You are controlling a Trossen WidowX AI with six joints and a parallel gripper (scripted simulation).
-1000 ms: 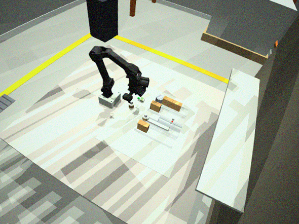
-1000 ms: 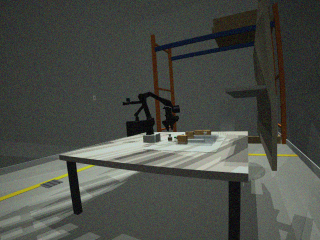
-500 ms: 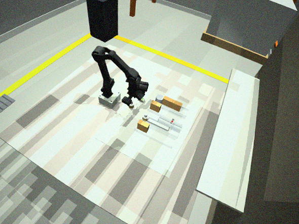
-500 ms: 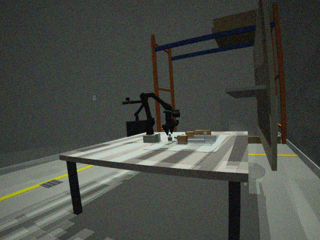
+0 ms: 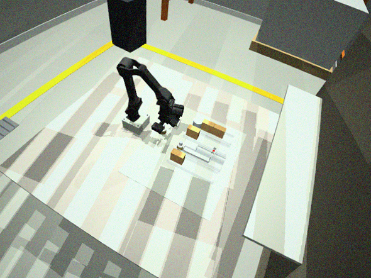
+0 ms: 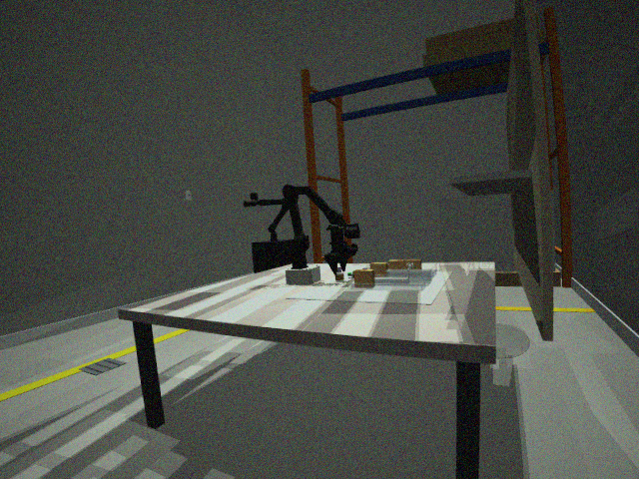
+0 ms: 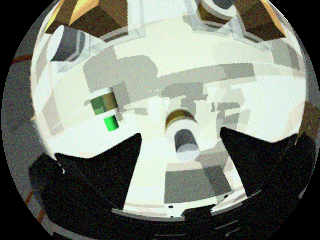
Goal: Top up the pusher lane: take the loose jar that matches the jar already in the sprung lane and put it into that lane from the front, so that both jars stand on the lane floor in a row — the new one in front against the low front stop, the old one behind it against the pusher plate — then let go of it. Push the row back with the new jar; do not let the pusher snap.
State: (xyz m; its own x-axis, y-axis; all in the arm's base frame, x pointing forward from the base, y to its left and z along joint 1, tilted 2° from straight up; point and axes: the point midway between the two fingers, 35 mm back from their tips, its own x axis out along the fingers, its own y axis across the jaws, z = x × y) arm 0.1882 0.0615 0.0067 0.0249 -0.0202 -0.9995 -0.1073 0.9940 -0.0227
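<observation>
My gripper (image 5: 167,127) (image 6: 338,267) (image 7: 182,134) is open and points down, low over the table. A loose jar with a brown body, white shoulder and grey cap (image 7: 183,132) (image 6: 338,275) stands upright between the spread fingers, not gripped; the fingers partly hide it in the top view. Another loose jar (image 7: 104,102), with a green body and bright green cap, is outside the left finger in the wrist view. The sprung lane (image 5: 204,156) holds a jar (image 5: 180,146) (image 7: 216,10) with brown body, white shoulder and grey cap at its front. The pusher plate is not clear.
Cardboard-brown blocks (image 5: 177,156) (image 5: 193,131) (image 5: 213,128) stand in or beside the neighbouring clear-walled lanes. A grey cylinder (image 7: 66,44) (image 5: 197,123) stands at another lane's front. A red marker (image 5: 214,150) is at the sprung lane's far end. The arm's base (image 5: 135,123) is to the left of the gripper in the top view.
</observation>
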